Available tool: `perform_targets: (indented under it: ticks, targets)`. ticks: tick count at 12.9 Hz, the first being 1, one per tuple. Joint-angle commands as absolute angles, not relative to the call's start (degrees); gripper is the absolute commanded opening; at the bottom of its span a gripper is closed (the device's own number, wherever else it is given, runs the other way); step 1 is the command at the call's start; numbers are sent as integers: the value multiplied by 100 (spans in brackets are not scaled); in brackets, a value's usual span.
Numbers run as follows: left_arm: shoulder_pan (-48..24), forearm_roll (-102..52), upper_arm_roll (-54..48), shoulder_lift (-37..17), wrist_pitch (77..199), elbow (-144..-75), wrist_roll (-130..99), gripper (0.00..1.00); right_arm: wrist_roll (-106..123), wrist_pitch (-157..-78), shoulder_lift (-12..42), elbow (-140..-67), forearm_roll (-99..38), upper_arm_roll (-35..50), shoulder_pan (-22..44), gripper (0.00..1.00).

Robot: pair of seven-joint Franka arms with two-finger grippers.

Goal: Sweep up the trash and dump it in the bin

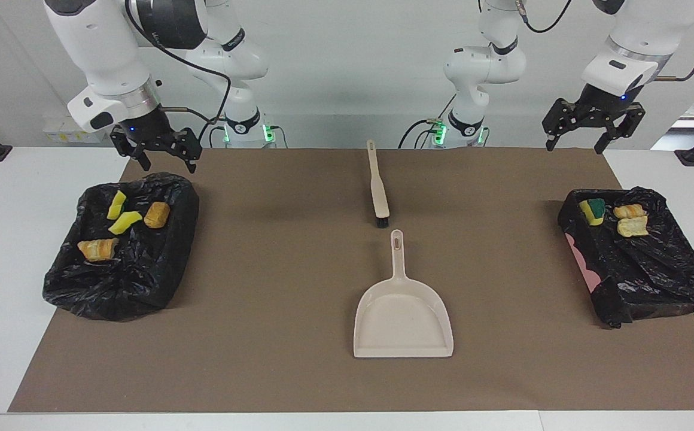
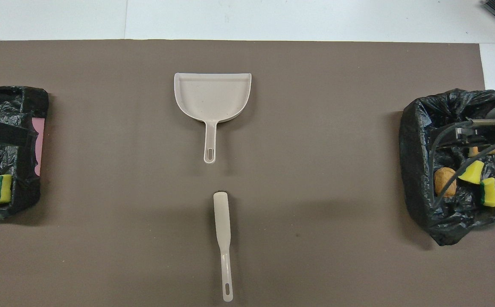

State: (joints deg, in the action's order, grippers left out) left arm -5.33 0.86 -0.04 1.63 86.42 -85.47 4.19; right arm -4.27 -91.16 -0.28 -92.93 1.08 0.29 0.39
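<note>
Overhead view: brush (image 2: 223, 243) beside dustpan (image 2: 211, 100).

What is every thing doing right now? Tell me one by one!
dustpan: empty, flat on the mat
brush: lying flat, nobody holding it
trash: all sitting in two black-bagged bins
left gripper: open, empty, waiting
right gripper: open, empty, waiting

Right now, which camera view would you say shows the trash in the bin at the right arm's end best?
The facing view: all four scraps lie unobstructed in the bin. In the overhead view, the right gripper and cable cover part of them.
</note>
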Motion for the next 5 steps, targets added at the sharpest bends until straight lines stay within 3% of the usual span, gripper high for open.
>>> perform_targets:
  ticks: [1, 5]
  targets:
    - [-439, 26, -62, 334, 8561, -8719, 440, 100, -290, -9070, -158, -9413, 9, 18, 0, 100]
    - [-431, 26, -62, 334, 8525, -8719, 457, 100, -290, -9070, -158, -9413, 9, 18, 0, 100]
